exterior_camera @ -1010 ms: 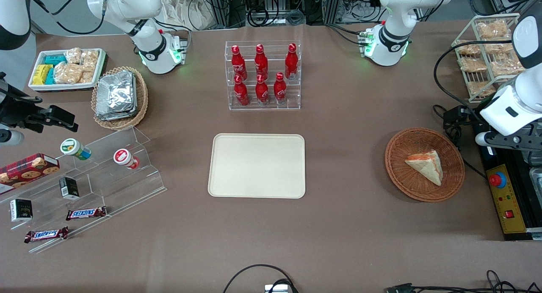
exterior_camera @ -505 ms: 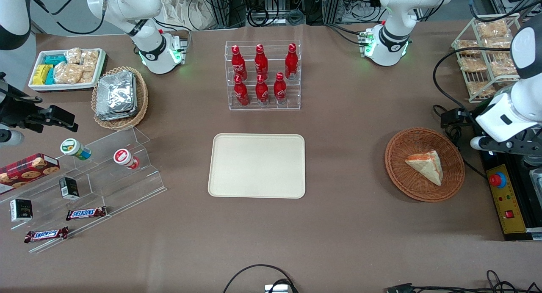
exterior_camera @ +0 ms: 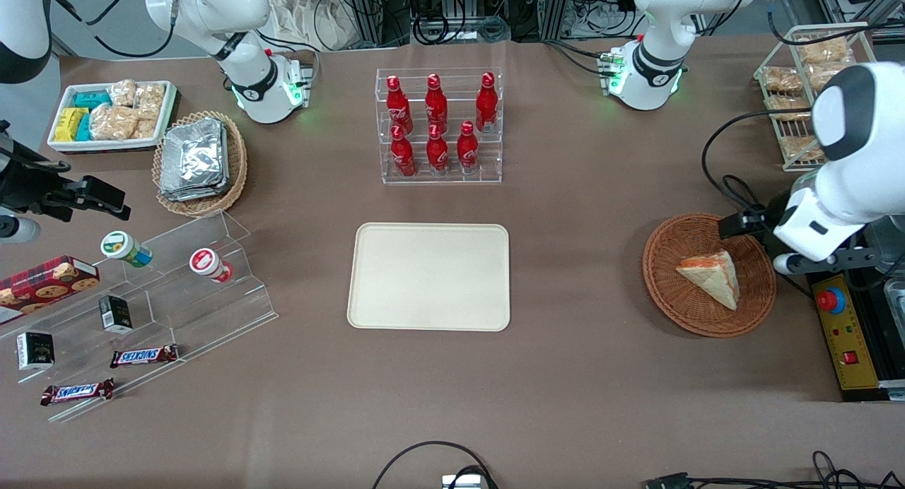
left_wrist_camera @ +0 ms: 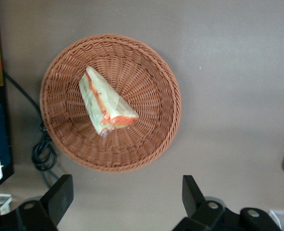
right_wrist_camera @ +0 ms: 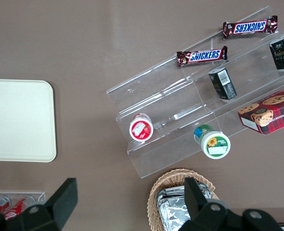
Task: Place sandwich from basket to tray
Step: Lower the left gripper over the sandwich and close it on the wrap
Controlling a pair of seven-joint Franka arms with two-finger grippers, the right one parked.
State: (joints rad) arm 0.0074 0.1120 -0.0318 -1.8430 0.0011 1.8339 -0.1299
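Note:
The sandwich (exterior_camera: 710, 277) (left_wrist_camera: 105, 103), a pale wedge with an orange filling edge, lies in the round reddish-brown basket (exterior_camera: 668, 252) (left_wrist_camera: 151, 72) toward the working arm's end of the table. The cream tray (exterior_camera: 428, 277) lies flat at the table's middle with nothing on it. My left gripper (left_wrist_camera: 127, 199) hangs above bare table just off the basket's rim, farther from the front camera than the sandwich. It is open, its black fingers (left_wrist_camera: 60, 192) wide apart with nothing between them. In the front view the arm's wrist (exterior_camera: 813, 224) leaves the gripper in sight and overlaps the basket's edge.
A yellow control box with a red button (exterior_camera: 831, 302) sits beside the basket, with black cables (exterior_camera: 735, 185) looping near it. A wire rack of snack packs (exterior_camera: 792, 100) stands farther back. A clear rack of red bottles (exterior_camera: 438, 125) stands farther from the front camera than the tray.
The left arm has swung in from the table's end toward the basket and tray, so that its wrist now overlaps the basket's rim. Sandwich, basket and tray have not moved.

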